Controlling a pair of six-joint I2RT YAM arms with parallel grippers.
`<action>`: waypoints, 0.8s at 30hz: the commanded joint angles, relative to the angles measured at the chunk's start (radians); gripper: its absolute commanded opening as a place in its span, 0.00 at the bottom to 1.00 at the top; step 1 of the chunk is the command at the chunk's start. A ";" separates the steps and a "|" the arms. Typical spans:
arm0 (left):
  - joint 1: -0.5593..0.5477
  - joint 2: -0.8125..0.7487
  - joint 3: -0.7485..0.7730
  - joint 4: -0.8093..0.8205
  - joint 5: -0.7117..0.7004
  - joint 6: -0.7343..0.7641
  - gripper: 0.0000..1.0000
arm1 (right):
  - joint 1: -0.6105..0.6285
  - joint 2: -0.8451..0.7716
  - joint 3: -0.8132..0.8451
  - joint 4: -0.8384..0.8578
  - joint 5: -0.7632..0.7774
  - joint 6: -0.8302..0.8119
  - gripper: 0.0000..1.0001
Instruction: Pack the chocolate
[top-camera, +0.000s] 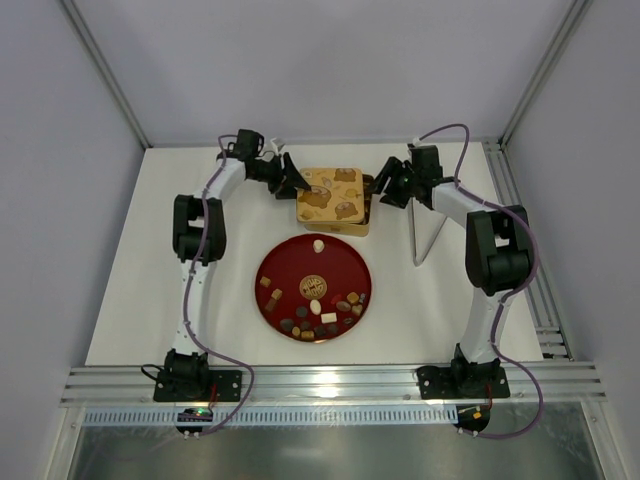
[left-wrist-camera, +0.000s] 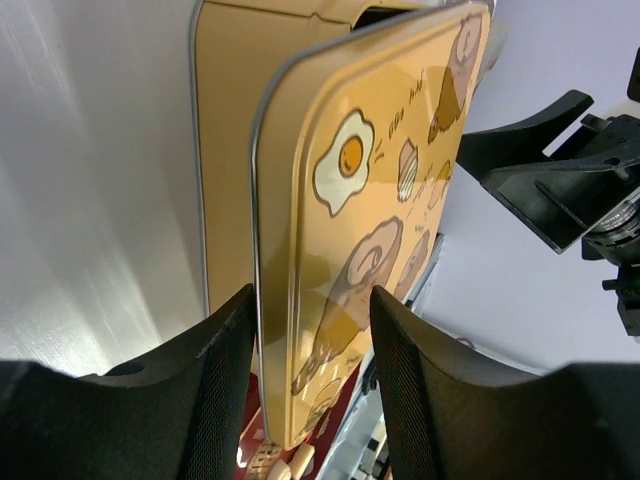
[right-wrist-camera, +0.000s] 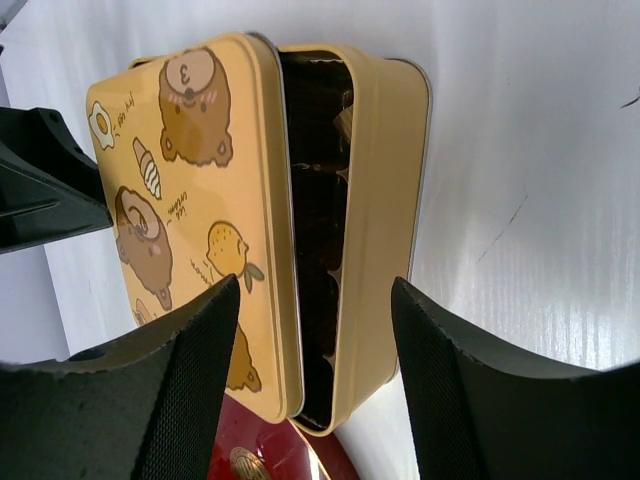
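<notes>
The chocolate (top-camera: 325, 318) lies as several small brown and cream pieces on the round red plate (top-camera: 290, 255), in front of the gold tin (top-camera: 365, 225). The tin's lid (top-camera: 332, 195), printed with bears and eggs, is tilted up off the base. A dark gap (right-wrist-camera: 315, 200) into the tin shows along one side. My left gripper (top-camera: 296, 181) is at the tin's left side, closing on the lid's edge (left-wrist-camera: 275, 250). My right gripper (top-camera: 376, 190) stands open at the tin's right side, its fingers (right-wrist-camera: 205, 360) astride lid and base without touching. A few candies (left-wrist-camera: 268, 462) show below the lid.
A thin metal wire stand (top-camera: 432, 232) rests on the white table right of the tin, under the right arm. Aluminium rails run along the table's near edge (top-camera: 330, 385) and right side (top-camera: 520, 230). White walls close in the back and sides.
</notes>
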 joint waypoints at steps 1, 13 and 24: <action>0.005 0.004 0.060 -0.029 -0.005 0.025 0.49 | 0.008 0.014 0.043 0.027 -0.006 -0.009 0.63; -0.021 0.024 0.131 -0.032 -0.036 0.003 0.47 | 0.014 0.037 0.059 0.027 -0.009 -0.010 0.61; -0.031 0.037 0.148 -0.045 -0.119 -0.008 0.46 | 0.019 0.073 0.096 0.004 -0.009 -0.021 0.61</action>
